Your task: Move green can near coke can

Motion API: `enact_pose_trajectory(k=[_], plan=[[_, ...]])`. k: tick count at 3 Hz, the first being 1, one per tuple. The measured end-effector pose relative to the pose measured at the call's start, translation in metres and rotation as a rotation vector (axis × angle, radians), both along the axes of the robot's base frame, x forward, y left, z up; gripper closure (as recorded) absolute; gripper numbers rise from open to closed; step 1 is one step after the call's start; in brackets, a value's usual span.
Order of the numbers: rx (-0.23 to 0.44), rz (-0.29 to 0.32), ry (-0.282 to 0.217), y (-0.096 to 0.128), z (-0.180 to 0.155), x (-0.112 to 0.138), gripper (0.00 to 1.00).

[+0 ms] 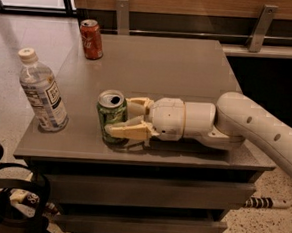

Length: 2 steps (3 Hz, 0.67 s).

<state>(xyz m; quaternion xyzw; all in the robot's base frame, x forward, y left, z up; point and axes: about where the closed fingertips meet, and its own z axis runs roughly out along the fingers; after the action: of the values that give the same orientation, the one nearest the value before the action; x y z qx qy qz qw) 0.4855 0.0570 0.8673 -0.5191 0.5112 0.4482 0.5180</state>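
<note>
Camera view: you're looking down on a grey worktop point(179, 65) w/ drawers below it.
Green can point(110, 113): upright, front-left part of worktop, silver top showing.
End effector point(118, 116): low over worktop, reaching in from right of view. It's clenched on green can, w/ near finger point(127, 131) across can's lower front and other finger at its back-right side.
Arm point(255, 126): white, enters at right edge.
Coke can point(91, 39): upright at back-left corner, well apart from green can.
Water bottle point(42, 98): clear, white cap, upright at left edge, near green can, not touching.
</note>
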Motion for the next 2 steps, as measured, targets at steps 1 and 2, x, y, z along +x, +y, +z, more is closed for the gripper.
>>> enact_pose_trajectory(k=[1, 2], plan=[[0.008, -0.007, 0.014, -0.013, 0.002, 0.012, 1.0], [0.043, -0.121, 0.078, -0.065, 0.009, 0.058, 1.0]])
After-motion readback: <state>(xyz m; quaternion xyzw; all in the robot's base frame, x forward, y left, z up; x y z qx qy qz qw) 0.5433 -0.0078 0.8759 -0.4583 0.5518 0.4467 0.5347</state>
